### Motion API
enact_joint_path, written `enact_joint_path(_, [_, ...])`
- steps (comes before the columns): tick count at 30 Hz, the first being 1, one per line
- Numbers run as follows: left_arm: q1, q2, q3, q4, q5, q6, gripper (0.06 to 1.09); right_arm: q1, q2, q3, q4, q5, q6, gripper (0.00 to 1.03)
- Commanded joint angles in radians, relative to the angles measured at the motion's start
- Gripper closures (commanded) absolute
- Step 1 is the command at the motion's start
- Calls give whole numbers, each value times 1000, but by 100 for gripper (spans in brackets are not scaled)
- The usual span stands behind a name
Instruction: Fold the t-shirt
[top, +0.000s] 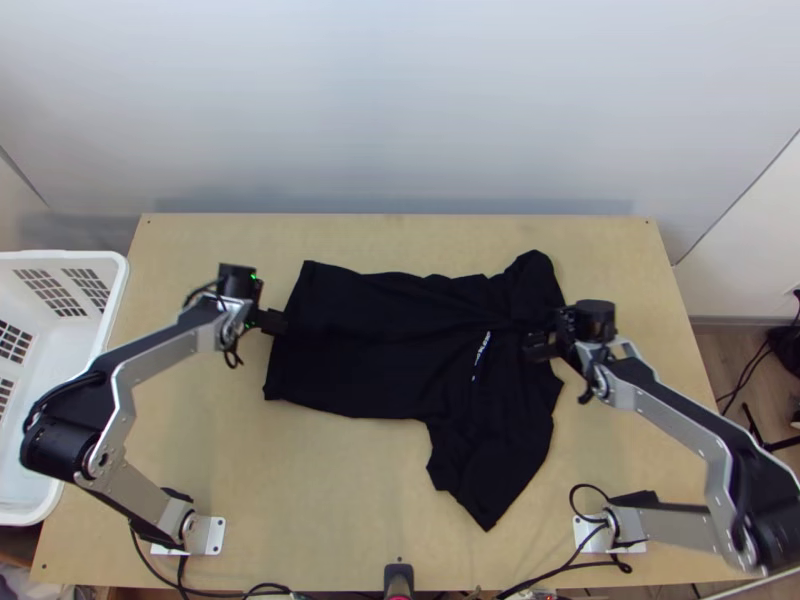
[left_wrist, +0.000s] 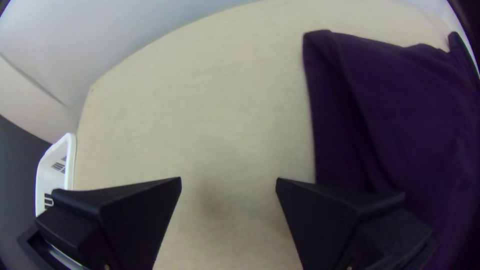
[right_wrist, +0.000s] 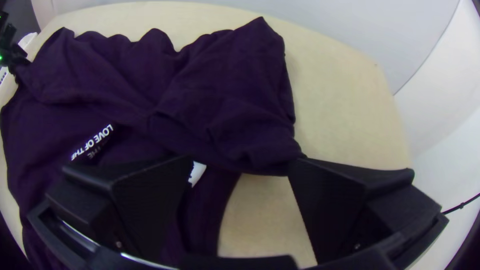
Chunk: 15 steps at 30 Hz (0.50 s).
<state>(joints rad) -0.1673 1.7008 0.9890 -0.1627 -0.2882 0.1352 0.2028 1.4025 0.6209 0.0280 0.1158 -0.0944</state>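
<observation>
The black t-shirt (top: 370, 345) lies across the middle of the table, hem at the left, sleeves at the right. Its far side is folded over toward the middle, with a bunched edge; the near sleeve spreads toward the table's front. My left gripper (top: 272, 321) is at the hem edge, and in its wrist view the left gripper (left_wrist: 228, 182) stands open, one finger over the cloth. By the collar is my right gripper (top: 545, 345); in its wrist view the right gripper (right_wrist: 242, 170) is open above the shirt (right_wrist: 215, 105), nothing held between its fingers.
A white basket (top: 118, 290) stands at the table's left edge. Bare wood of the table (top: 330, 490) lies in front of the shirt, with more behind it. A dark object (top: 398, 578) sits at the front edge, and cables run along there.
</observation>
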Motion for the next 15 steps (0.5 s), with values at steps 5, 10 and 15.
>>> enact_joint_path(5, [35,-294,62,-285,72,-23,10,30,-398,106,-415,-88,27,3])
enact_joint_path(10, [35,-454,88,-425,119,-31,10,75,-539,158,-672,-166,47,3])
enact_joint_path(15, [-28,-583,48,-632,212,26,10,156,-622,180,-964,-260,85,3])
